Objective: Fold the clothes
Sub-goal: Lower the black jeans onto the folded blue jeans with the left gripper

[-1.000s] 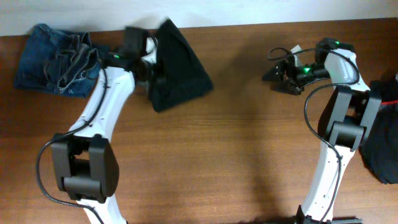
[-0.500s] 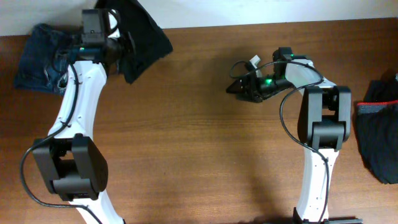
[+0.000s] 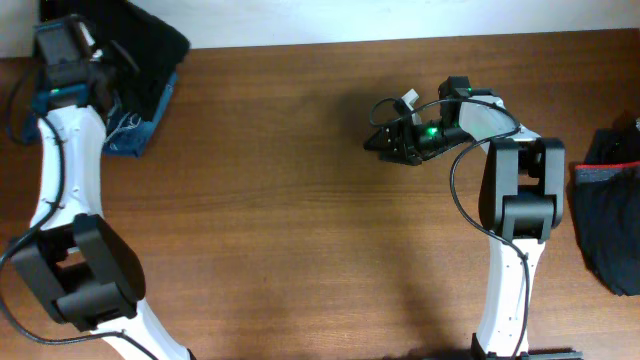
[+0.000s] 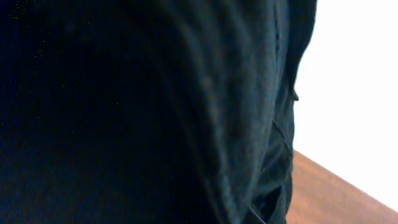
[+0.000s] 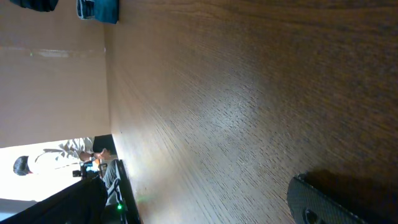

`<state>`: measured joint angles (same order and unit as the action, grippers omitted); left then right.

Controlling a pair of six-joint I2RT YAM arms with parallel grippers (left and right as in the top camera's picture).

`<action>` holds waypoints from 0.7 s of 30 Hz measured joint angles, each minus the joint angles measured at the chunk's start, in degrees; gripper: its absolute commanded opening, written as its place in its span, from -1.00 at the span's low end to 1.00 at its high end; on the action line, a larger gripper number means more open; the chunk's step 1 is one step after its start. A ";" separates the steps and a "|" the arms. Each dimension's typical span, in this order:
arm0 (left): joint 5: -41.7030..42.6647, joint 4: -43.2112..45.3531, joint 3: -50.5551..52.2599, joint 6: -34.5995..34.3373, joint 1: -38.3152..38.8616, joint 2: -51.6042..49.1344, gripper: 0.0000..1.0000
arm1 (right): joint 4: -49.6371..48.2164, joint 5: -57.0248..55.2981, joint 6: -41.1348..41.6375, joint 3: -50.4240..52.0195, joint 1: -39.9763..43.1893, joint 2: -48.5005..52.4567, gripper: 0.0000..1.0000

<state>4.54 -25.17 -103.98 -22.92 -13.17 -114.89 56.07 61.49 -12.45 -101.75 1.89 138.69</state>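
Trousers — soft, black, long — hang in the air over faded blue jeans far left, left gripper looks pinched on them; right gripper splayed, well away.

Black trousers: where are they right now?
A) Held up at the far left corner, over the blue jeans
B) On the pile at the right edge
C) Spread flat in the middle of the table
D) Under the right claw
A: the overhead view shows the black trousers held up at the far left corner, overlapping the blue jeans, right at the left claw.
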 measured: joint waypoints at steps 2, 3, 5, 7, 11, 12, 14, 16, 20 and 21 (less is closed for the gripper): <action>-0.13 1.68 0.00 -0.70 -1.36 0.00 -0.99 | 0.00 0.00 0.02 0.00 0.00 0.00 0.98; -0.13 2.34 0.00 -0.83 -1.75 0.00 -0.99 | 0.00 0.00 -0.02 0.00 0.00 0.00 0.97; -0.11 3.78 0.00 -1.09 -2.60 0.00 -0.99 | 0.00 0.00 -0.02 0.00 0.00 0.00 0.97; -0.04 4.94 0.00 -1.53 -2.91 -0.04 -0.99 | 0.00 0.02 0.00 0.00 0.00 0.00 0.97; 2.93 9.53 -0.22 -4.22 -3.32 -1.55 -0.99 | 0.13 0.02 -0.04 0.00 0.00 0.00 0.97; 3.80 10.49 -0.46 -5.18 -3.39 -2.27 -0.99 | 0.20 0.02 -0.13 0.00 0.00 0.00 0.97; 5.75 12.63 -0.68 -7.19 -3.43 -4.59 -0.99 | 0.26 0.02 -0.22 0.00 0.02 0.00 0.97; 7.76 14.40 -0.70 -8.76 -3.65 -7.08 -0.99 | 0.52 -0.04 -0.24 -0.02 0.04 0.00 0.97; 10.60 14.78 -0.70 -11.91 -4.76 -12.24 -0.99 | 0.70 -0.04 -0.22 0.00 0.04 0.00 0.97; 11.10 14.47 -0.70 -12.37 -5.16 -12.96 -0.99 | 0.70 -0.04 -0.20 0.00 0.04 0.00 0.98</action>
<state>15.64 -10.70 -104.68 -35.29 -18.33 -127.85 56.77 61.45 -12.64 -101.75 1.93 138.69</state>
